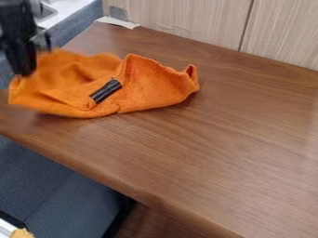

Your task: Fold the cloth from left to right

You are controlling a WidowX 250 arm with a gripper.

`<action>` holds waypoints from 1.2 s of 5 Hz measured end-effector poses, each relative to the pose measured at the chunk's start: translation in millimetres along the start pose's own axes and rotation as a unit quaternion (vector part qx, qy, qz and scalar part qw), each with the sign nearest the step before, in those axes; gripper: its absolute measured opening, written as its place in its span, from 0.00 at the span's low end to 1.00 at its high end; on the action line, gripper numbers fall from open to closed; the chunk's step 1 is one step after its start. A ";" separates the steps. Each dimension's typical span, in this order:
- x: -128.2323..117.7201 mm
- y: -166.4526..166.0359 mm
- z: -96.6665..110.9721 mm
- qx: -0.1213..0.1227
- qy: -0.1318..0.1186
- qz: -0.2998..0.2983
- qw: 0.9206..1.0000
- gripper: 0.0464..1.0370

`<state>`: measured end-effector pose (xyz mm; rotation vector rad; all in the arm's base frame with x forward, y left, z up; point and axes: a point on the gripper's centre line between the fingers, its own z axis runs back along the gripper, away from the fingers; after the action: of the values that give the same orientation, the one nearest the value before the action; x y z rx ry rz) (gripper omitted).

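The black gripper [26, 56] hangs down at the upper left, over the left end of the orange cloth [152, 86]. Whether it touches or holds the fabric there, I cannot tell. The cloth lies crumpled on the left part of the table, with raised folds in its middle and an upturned corner at its right end. On top of it rests a short black cylinder-like object [105, 90], lying at a slant.
Around the cloth is the brown wooden table [211, 158], its front edge running from the left down to the lower right. A pale wood-grain wall [186, 21] stands behind. At the wall's foot lies a whitish strip [118, 22]. Dark blue seating [56, 195] is below.
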<state>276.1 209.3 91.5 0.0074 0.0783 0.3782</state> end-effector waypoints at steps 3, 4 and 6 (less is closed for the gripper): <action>2.6 -100.7 46.3 -0.043 -0.061 -0.088 0.993 0.03; 4.1 -152.2 23.3 -0.043 -0.052 -0.141 0.988 0.03; 6.8 -193.9 -30.7 -0.025 -0.052 -0.160 0.985 0.03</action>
<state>351.4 31.4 56.1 -0.0348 -0.0338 0.0575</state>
